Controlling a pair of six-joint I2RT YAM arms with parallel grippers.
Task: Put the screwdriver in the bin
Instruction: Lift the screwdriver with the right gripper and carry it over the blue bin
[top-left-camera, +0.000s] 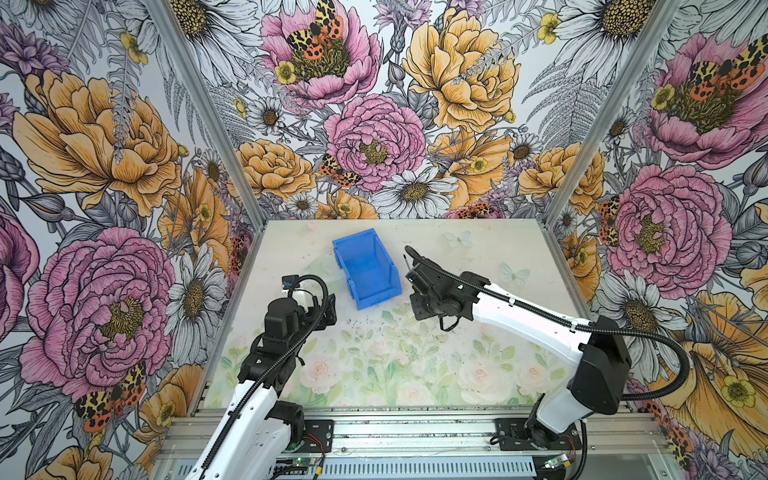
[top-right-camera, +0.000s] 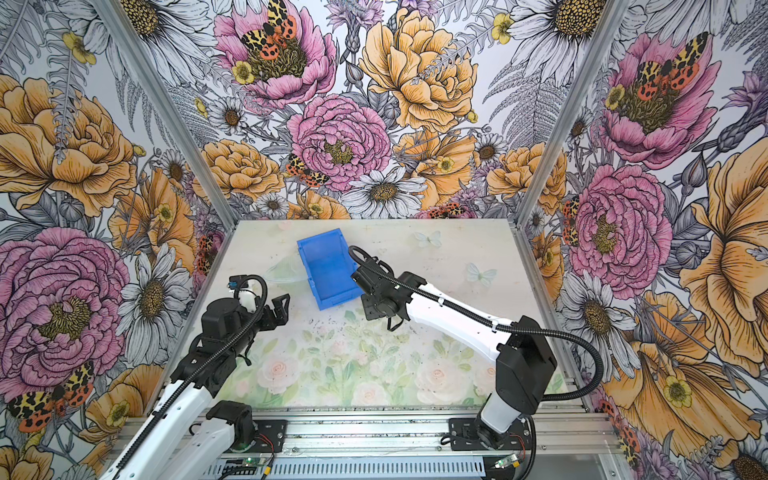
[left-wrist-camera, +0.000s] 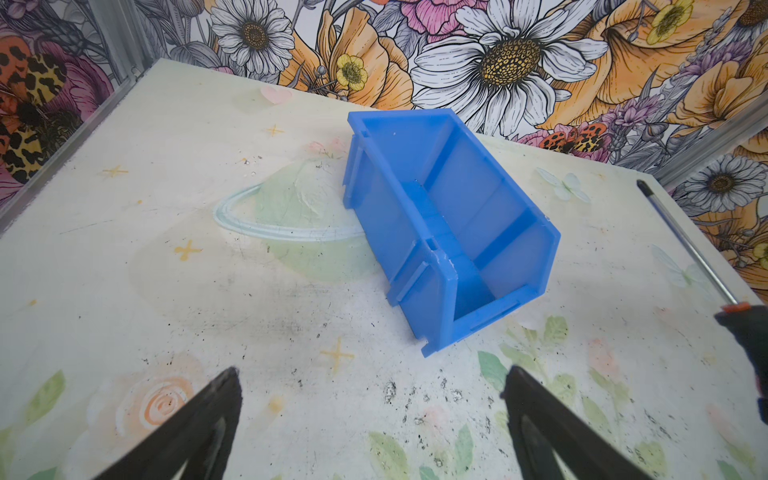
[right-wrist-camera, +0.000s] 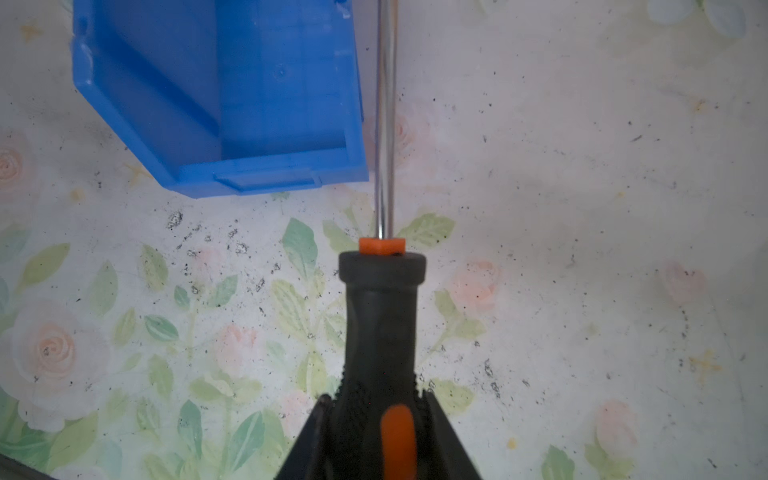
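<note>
The blue bin stands open-topped and empty at the middle back of the table, also in the left wrist view. My right gripper is shut on the black-and-orange handle of the screwdriver, held above the table just right of the bin. The thin shaft runs along the bin's right wall, outside it, tip pointing away from the arm. My left gripper stands open and holds nothing, near-left of the bin.
Flower-printed walls with aluminium corner posts close the table on three sides. An aluminium rail with both arm bases runs along the front edge. The table mat carries a pale floral print with dark scuffs.
</note>
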